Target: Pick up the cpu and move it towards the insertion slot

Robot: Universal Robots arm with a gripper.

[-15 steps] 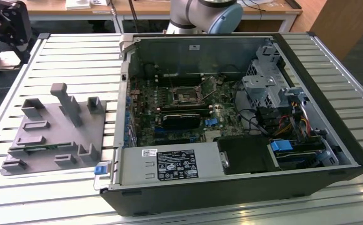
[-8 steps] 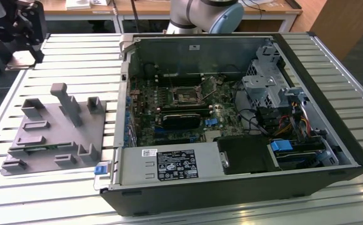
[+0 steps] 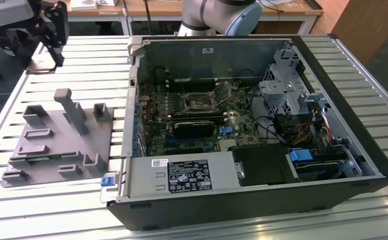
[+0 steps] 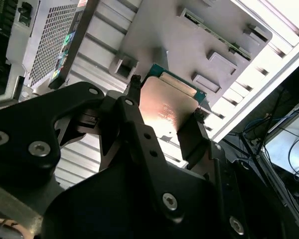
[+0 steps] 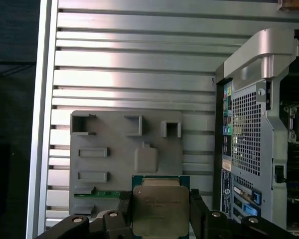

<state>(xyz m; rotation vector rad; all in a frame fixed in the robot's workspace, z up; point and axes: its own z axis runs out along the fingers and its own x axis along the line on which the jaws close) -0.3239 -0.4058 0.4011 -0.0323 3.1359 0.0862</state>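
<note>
The open black computer case (image 3: 247, 125) lies on the slatted aluminium table (image 3: 80, 75), its green motherboard carrying the insertion slot (image 3: 199, 99), a square silvery metal-framed socket with a dark centre. At the exterior view's left sits the grey plastic tray (image 3: 57, 142) with raised holders. The black two-fingered gripper (image 5: 162, 209) hangs above that tray, well apart from the socket. Its fingers (image 4: 192, 137) are closed on opposite edges of the cpu (image 4: 167, 107), a small flat square chip with a silvery lid and green rim, held clear of the tray. The chip looks light, stiff and smooth-sided; its underside is likely fragile, so an edge grip suits it.
</note>
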